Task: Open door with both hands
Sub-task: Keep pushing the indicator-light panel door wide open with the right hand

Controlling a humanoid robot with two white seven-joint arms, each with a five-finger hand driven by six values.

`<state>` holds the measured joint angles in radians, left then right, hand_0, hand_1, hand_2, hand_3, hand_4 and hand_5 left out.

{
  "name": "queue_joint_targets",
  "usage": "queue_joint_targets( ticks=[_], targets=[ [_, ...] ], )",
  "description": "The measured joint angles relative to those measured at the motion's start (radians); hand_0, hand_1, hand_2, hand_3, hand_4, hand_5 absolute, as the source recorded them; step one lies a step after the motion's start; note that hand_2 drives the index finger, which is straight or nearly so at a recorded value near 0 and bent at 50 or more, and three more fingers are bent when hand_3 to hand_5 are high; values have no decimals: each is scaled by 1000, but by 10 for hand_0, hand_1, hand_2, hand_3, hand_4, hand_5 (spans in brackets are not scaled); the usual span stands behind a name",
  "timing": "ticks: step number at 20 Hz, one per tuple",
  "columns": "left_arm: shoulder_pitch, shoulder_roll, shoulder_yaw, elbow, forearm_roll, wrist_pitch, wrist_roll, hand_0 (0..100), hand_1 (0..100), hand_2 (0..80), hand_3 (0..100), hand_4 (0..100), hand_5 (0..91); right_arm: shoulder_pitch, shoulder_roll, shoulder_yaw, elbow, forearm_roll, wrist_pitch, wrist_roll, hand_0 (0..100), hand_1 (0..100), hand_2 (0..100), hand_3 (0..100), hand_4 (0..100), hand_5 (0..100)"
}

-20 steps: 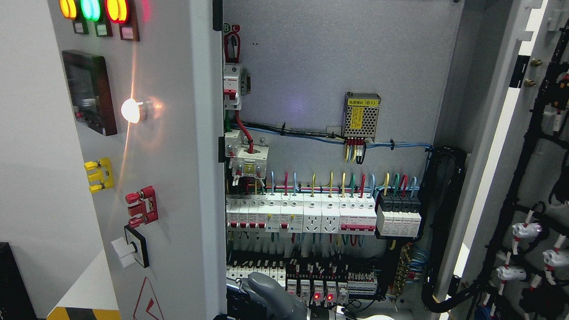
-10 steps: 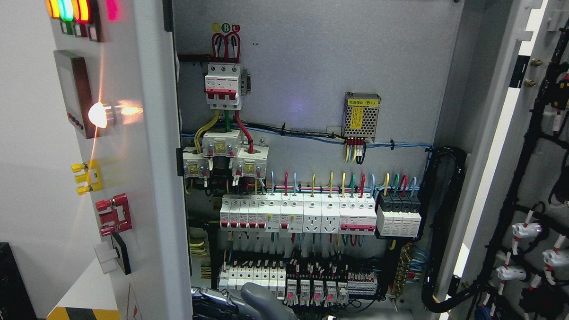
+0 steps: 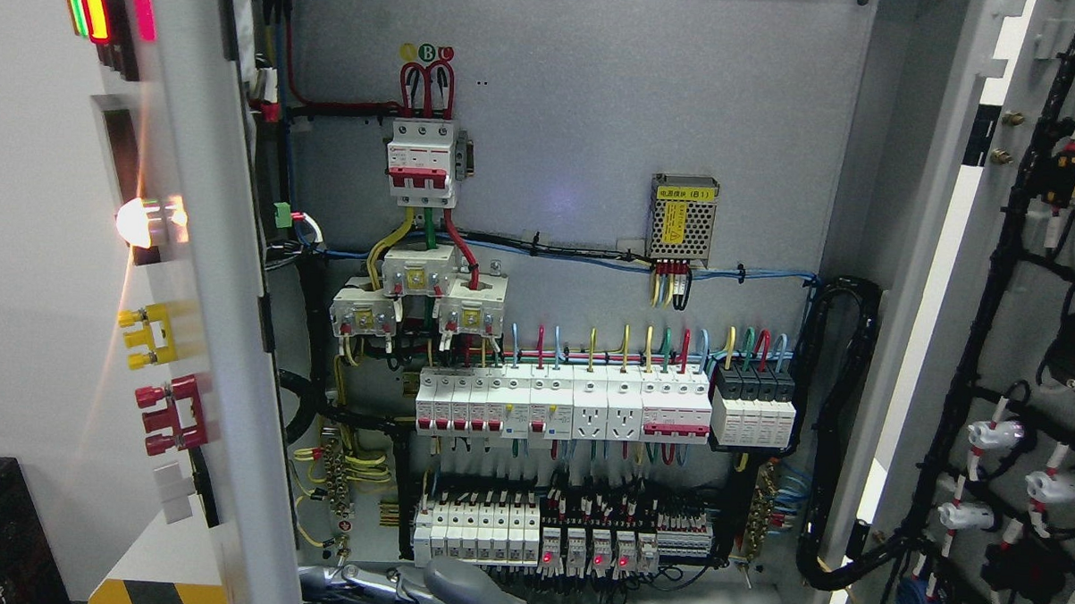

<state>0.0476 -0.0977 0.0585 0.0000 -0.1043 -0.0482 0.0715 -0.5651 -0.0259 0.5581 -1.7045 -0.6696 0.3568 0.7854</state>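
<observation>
You are seeing the left door [image 3: 224, 327] standing nearly edge-on at the cabinet's [image 3: 598, 116] left edge, the right door [image 3: 1018, 355] swung wide. A grey hand [image 3: 456, 590] is showing at the bottom edge; you cannot tell whether its fingers are wide or narrow.
</observation>
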Motion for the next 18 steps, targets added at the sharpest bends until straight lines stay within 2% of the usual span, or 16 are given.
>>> queue_joint_targets(
  ticks=[8,13,18],
  targets=[
    [0,0,0,0,0,-5,1,0,0,0,0,0,0,1,13,34,2,61,-4,-3,0,0,0,0,0,0],
    [0,0,0,0,0,-6,5,0,0,0,0,0,0,1,26,50,5,78,-4,-37,0,0,0,0,0,0],
    [0,0,0,0,0,-6,2,0,0,0,0,0,0,0,45,72,13,85,-3,-50,0,0,0,0,0,0]
  ],
)
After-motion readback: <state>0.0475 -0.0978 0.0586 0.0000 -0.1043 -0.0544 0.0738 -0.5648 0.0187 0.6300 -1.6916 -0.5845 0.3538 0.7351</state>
